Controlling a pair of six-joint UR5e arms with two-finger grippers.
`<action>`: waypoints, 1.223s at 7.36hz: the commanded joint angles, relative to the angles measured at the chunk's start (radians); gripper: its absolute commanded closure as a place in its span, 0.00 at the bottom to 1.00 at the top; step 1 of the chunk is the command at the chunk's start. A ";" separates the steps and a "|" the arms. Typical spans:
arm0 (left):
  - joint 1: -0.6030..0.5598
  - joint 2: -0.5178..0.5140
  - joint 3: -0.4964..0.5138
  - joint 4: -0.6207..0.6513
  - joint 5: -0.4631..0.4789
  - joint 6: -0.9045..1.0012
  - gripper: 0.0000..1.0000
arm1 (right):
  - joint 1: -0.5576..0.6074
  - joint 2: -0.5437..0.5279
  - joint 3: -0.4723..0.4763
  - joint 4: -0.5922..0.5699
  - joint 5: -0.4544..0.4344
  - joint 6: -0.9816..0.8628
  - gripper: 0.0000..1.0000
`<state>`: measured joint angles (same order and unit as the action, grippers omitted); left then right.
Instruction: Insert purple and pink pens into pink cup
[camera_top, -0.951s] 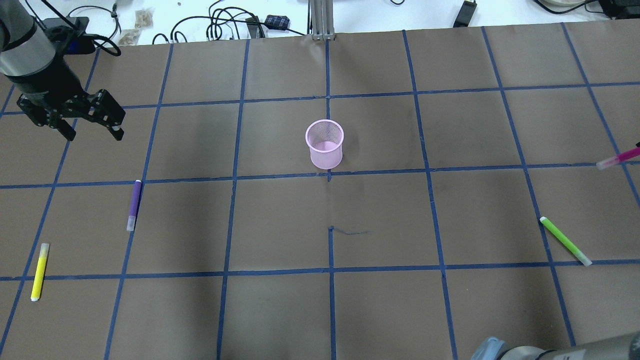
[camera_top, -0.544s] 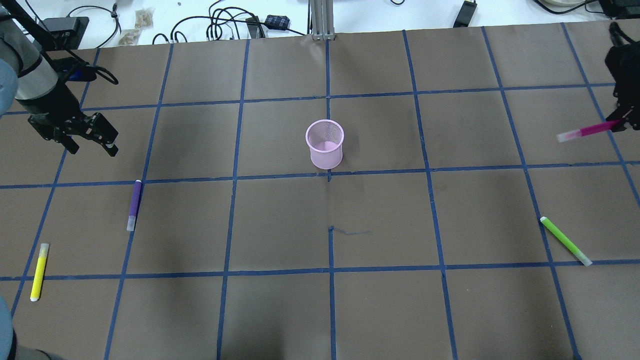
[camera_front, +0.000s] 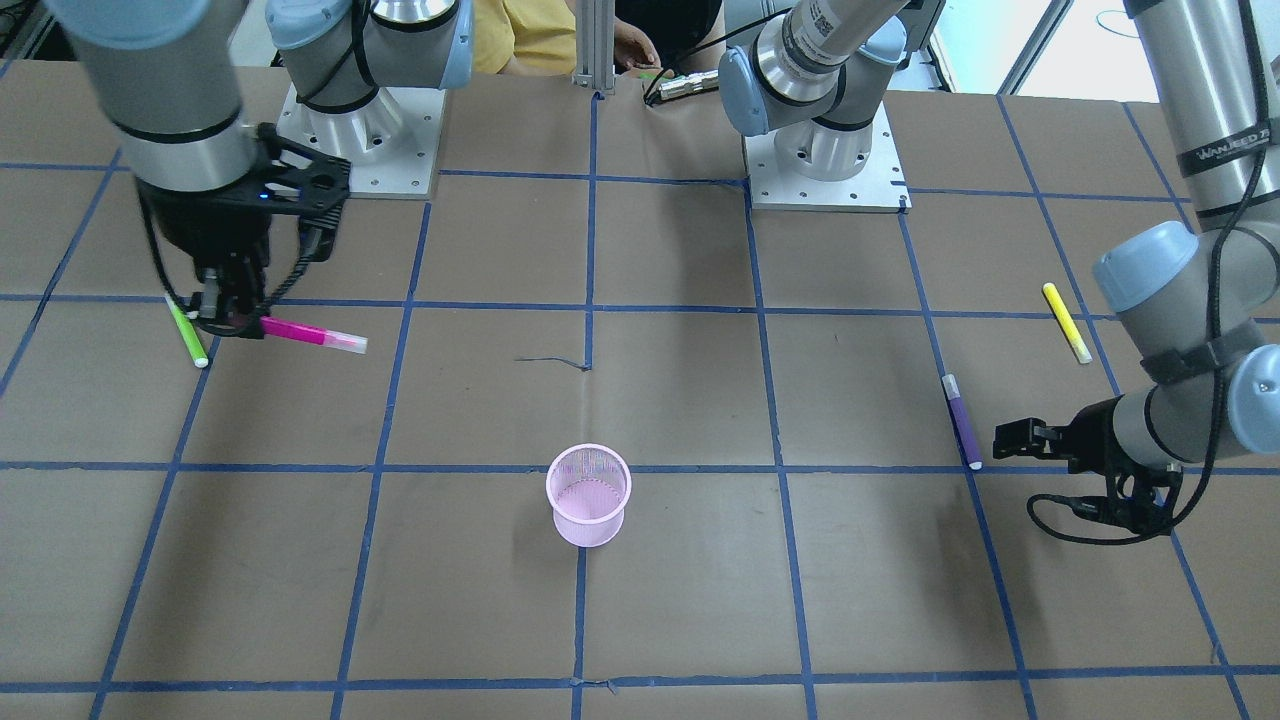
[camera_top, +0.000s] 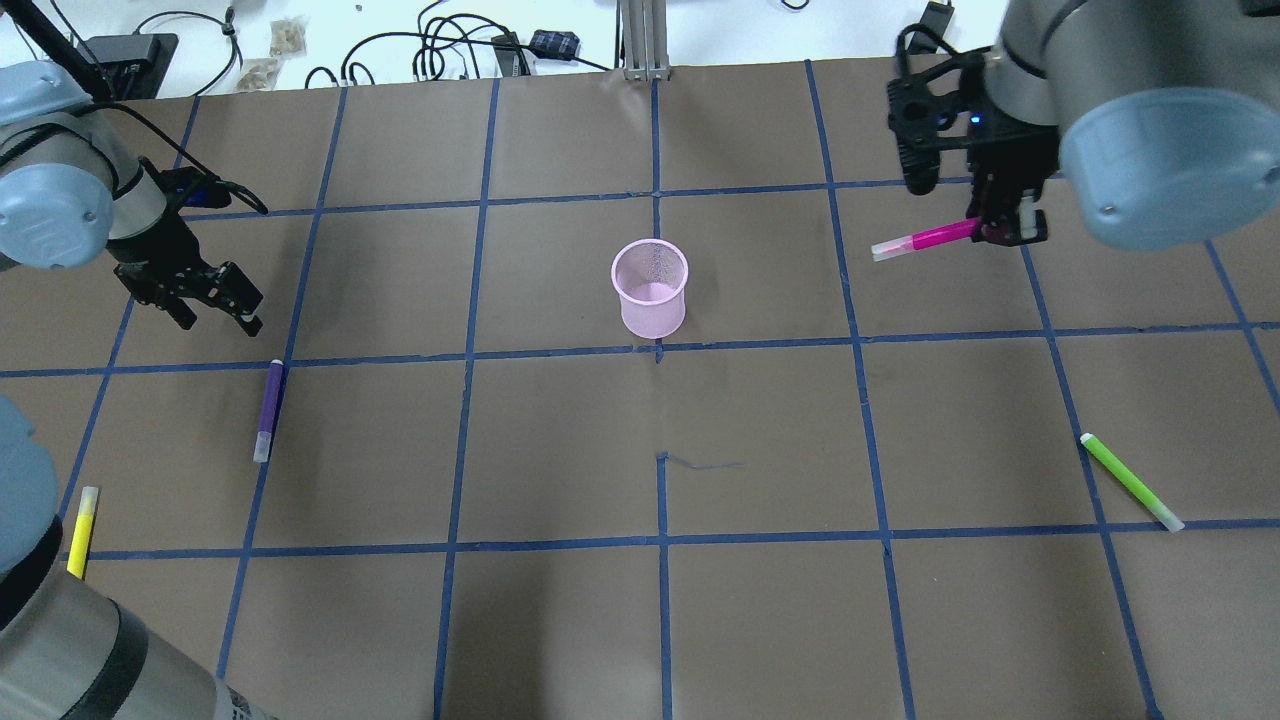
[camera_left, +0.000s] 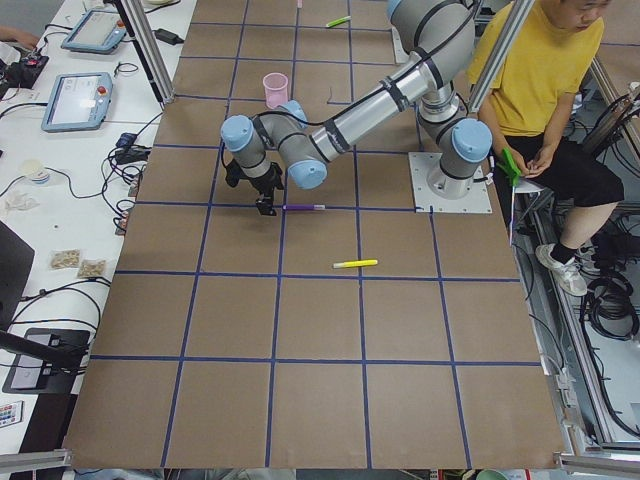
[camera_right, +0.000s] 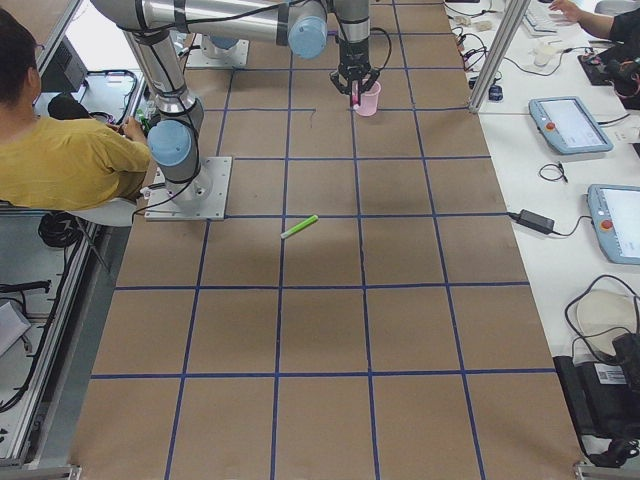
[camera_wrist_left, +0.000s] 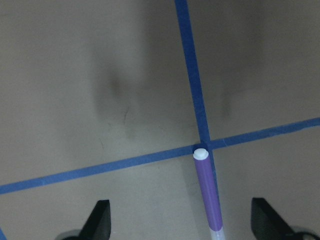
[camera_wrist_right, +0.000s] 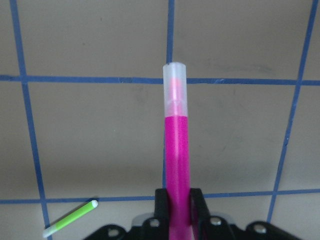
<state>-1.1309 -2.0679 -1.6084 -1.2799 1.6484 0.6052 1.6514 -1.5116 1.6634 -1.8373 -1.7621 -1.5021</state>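
Observation:
The pink mesh cup (camera_top: 650, 289) stands upright mid-table, also in the front view (camera_front: 589, 494). My right gripper (camera_top: 1003, 231) is shut on the pink pen (camera_top: 920, 241), held level in the air to the cup's right; it shows in the front view (camera_front: 305, 334) and the right wrist view (camera_wrist_right: 176, 165). The purple pen (camera_top: 268, 409) lies flat on the table at the left, also in the front view (camera_front: 962, 422) and the left wrist view (camera_wrist_left: 208, 194). My left gripper (camera_top: 218, 313) is open and empty, just beyond the purple pen's far end.
A yellow pen (camera_top: 81, 530) lies at the near left. A green pen (camera_top: 1131, 481) lies at the near right, also in the right wrist view (camera_wrist_right: 70, 225). Cables (camera_top: 440, 50) lie past the table's far edge. A person (camera_left: 545, 90) sits behind the robot.
My right arm has carried the pink pen left, toward the cup. My left gripper has come nearer and lower, toward the purple pen's far end.

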 joint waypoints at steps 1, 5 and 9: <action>-0.001 -0.040 -0.011 -0.071 -0.027 -0.059 0.00 | 0.196 0.161 -0.139 -0.042 -0.049 0.263 1.00; -0.001 -0.057 -0.011 -0.110 -0.047 -0.134 0.04 | 0.343 0.385 -0.323 0.056 -0.140 0.543 1.00; -0.001 -0.069 -0.011 -0.111 -0.047 -0.156 0.37 | 0.400 0.462 -0.317 0.101 -0.247 0.640 1.00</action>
<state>-1.1321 -2.1360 -1.6199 -1.3914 1.6027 0.4510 2.0449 -1.0614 1.3445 -1.7601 -1.9820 -0.8802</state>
